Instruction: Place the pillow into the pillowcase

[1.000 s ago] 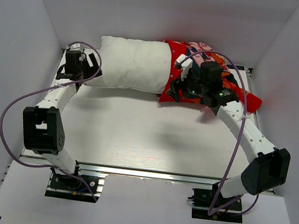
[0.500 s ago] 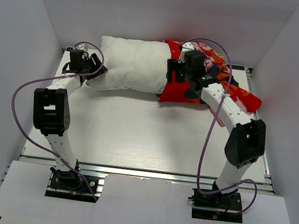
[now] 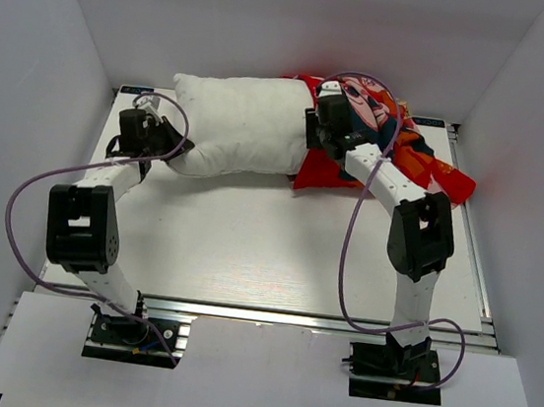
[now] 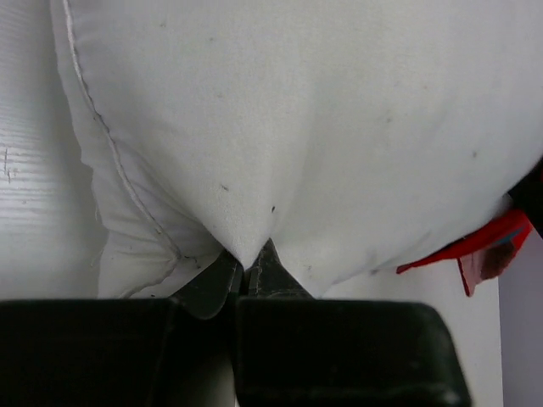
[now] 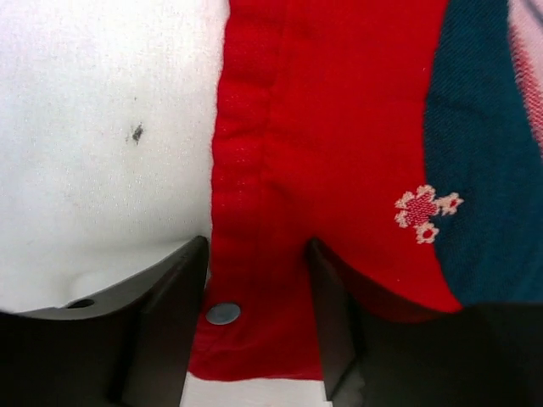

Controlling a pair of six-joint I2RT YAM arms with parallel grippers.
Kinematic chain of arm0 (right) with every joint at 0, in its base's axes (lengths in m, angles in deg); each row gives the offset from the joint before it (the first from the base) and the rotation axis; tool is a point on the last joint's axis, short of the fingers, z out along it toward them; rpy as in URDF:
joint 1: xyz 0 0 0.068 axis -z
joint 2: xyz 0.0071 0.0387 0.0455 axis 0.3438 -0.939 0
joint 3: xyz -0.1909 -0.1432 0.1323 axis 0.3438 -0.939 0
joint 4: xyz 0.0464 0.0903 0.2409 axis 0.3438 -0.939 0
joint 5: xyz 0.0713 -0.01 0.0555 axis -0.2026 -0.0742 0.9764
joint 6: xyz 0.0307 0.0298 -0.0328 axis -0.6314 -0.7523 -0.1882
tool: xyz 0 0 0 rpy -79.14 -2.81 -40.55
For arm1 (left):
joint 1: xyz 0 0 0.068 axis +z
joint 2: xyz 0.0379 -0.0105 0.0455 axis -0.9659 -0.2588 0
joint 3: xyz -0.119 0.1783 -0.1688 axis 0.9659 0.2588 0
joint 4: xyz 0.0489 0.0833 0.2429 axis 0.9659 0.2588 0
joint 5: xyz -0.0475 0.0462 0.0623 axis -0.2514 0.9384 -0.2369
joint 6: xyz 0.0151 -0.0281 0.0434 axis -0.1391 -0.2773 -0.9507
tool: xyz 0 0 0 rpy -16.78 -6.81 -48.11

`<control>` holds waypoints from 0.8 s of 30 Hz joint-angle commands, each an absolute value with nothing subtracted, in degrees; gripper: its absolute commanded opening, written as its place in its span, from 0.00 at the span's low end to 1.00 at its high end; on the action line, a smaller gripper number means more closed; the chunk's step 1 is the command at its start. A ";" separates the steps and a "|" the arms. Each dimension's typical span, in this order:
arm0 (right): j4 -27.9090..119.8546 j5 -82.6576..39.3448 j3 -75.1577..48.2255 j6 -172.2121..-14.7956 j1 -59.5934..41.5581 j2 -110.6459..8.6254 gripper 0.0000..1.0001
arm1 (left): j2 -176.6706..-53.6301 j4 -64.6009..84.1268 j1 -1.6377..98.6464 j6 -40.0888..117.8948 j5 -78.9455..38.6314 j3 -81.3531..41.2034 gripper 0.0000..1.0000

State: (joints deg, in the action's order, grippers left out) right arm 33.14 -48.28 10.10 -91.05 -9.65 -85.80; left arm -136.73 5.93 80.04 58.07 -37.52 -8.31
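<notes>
Left gripper (image 3: 173, 142), newly clenched on the pillow (image 3: 247, 126) at frame left; right gripper (image 5: 254, 284), jaws apart, now straddles the pillowcase (image 5: 339, 110) hem, readying insertion

The white bench (image 3: 246, 250) was flat, with thin lines across its top. A big white pillow (image 3: 237, 125) lay on it at the far side, toward the left. A red pillowcase (image 3: 439, 174) lay there too, on the right, its edge over the pillow's right end.
</notes>
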 commanded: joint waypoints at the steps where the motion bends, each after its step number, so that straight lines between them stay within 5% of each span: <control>1: 36.72 -51.72 9.17 -88.54 -9.69 -82.27 0.50 | -129.06 5.98 79.75 57.91 -40.64 -5.92 0.01; 3: 35.42 -45.77 7.24 -88.71 -9.69 -78.76 0.24 | -126.77 6.07 79.75 58.08 -40.72 -4.95 0.01; 4: 34.71 -45.73 6.88 -88.71 -9.69 -77.52 0.24 | -126.15 5.98 79.75 58.26 -40.72 -4.95 0.01; 5: 34.09 -41.64 6.62 -88.80 -9.77 -76.38 0.11 | -125.62 5.80 79.75 58.70 -41.33 -4.34 0.00; 7: 32.69 -38.37 6.09 -88.36 -10.39 -73.57 0.00 | -124.56 5.01 79.58 59.66 -42.04 -3.72 0.00; 16: 26.53 -24.65 11.00 -89.94 -20.48 -71.79 0.00 | -117.36 2.82 71.94 63.27 -43.45 0.06 0.00; 24: 23.37 -24.45 30.49 -93.46 -24.63 -79.34 0.00 | -102.01 -0.71 63.06 71.44 -42.13 -0.35 0.00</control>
State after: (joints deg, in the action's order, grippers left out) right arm 18.19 -30.34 20.52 -90.20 -23.33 -79.23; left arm -109.92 5.12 66.36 66.61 -37.74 3.36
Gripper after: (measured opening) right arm 0.025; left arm 0.091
